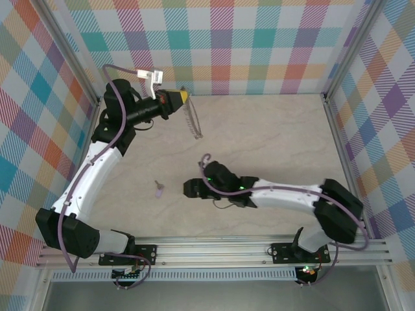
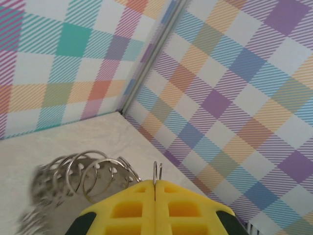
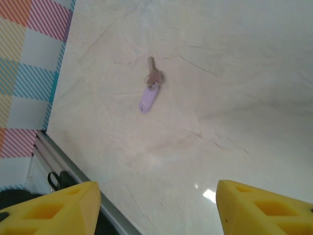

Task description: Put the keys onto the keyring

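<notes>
The key [image 1: 159, 188] [image 3: 150, 95] is tiny, with a lilac plastic tag and a short dark shaft. It lies flat on the pale worktop [image 1: 272, 129], near the front left. The keyring [image 1: 192, 120] [image 2: 83, 176], a chain of linked silver rings, dangles from the left hand [image 1: 185, 96] [image 2: 155, 196] by the back wall. That hand's yellow fingers are pressed together, pinching one ring. The right hand [image 1: 188, 188] [image 3: 156, 205] hangs low just right of the key, fingers spread wide.

No text, label, brand, number or sign can be read on anything here.
</notes>
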